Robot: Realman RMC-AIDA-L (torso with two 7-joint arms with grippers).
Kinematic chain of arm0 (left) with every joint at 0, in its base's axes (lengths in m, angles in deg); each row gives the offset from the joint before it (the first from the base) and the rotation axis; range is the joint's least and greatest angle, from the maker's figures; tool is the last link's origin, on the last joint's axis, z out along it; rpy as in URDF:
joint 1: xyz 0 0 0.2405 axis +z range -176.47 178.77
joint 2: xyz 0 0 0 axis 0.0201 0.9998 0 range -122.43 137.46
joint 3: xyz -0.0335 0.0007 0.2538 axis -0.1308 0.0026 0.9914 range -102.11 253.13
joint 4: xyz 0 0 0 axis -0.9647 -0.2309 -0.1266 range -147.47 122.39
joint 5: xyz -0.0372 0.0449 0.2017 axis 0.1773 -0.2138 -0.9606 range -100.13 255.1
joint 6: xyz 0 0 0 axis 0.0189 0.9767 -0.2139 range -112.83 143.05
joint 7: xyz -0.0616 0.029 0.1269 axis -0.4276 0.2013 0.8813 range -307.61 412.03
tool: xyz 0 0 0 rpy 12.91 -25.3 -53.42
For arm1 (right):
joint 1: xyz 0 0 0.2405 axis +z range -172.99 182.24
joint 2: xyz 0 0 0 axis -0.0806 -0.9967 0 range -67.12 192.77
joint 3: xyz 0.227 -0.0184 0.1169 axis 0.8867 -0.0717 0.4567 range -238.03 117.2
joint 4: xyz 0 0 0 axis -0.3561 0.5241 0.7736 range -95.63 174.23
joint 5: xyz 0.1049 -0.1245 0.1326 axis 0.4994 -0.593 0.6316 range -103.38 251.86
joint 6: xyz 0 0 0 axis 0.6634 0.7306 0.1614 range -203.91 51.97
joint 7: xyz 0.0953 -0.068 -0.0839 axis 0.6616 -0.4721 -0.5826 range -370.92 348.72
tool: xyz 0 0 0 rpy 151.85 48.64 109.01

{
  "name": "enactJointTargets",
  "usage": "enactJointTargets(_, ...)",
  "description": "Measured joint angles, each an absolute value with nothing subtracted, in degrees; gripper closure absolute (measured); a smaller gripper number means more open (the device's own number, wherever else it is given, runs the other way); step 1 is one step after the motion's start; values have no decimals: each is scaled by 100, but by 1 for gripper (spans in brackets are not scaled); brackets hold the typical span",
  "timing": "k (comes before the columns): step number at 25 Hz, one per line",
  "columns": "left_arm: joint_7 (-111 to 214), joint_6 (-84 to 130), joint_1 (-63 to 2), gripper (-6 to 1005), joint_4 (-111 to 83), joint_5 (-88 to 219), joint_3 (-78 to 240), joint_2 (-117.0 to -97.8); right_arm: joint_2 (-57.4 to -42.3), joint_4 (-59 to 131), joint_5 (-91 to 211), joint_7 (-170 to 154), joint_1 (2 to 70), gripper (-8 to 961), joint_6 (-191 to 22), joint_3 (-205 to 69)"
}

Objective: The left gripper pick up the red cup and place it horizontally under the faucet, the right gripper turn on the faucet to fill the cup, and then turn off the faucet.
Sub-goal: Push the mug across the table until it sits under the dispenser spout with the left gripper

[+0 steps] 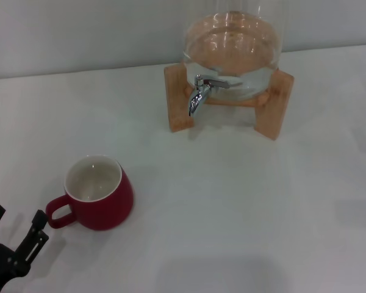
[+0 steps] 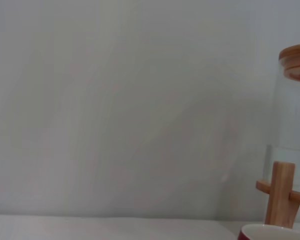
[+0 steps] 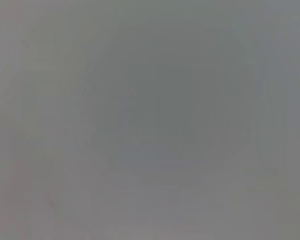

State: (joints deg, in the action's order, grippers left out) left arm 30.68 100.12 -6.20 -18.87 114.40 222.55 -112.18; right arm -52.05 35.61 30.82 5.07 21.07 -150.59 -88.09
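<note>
The red cup [image 1: 100,194] stands upright on the white table at the front left, its handle pointing toward my left gripper [image 1: 17,217]. That gripper is at the bottom left corner, open and empty, its fingertips just short of the handle. The cup's rim also shows in the left wrist view [image 2: 275,233]. The chrome faucet [image 1: 200,90] juts from the glass water jar [image 1: 232,46] on its wooden stand [image 1: 273,104] at the back centre, lever lying sideways, spout pointing down. My right gripper is out of view; the right wrist view shows only a blank grey surface.
The white table [image 1: 244,201] stretches between the cup and the stand. A grey wall [image 1: 79,30] rises behind the table. The jar [image 2: 295,125] and a stand leg [image 2: 282,192] show in the left wrist view.
</note>
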Motion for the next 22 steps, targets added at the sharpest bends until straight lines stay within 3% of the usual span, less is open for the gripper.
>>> enactJointTargets(22, 2997, 9868, -758, 136, -1872, 11245, 22255, -11192, -5205, 3561, 3082, 507, 2131, 77, -15059, -8842)
